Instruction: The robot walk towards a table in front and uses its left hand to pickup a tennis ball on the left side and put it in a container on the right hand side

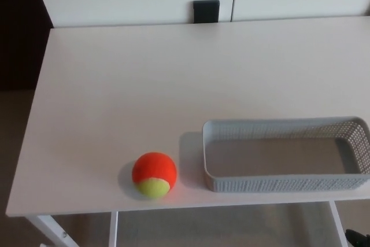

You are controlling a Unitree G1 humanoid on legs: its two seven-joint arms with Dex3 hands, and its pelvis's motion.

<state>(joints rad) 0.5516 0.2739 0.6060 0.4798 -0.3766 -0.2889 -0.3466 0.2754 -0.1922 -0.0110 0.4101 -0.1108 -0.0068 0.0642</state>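
Note:
An orange and yellow-green tennis ball (154, 174) rests on the white table (144, 85), near its front edge and left of centre. Just to its right lies a grey perforated basket (277, 184), long and shallow, with nothing inside it. A narrow gap separates ball and basket. Neither of my hands shows in the head view; only a small dark bit of the robot (358, 238) peeks in at the bottom right corner.
White wall panels run behind the table, with a small black block (206, 11) at the far edge. The table's white legs (52, 231) show below the front edge. A dark area lies to the far left.

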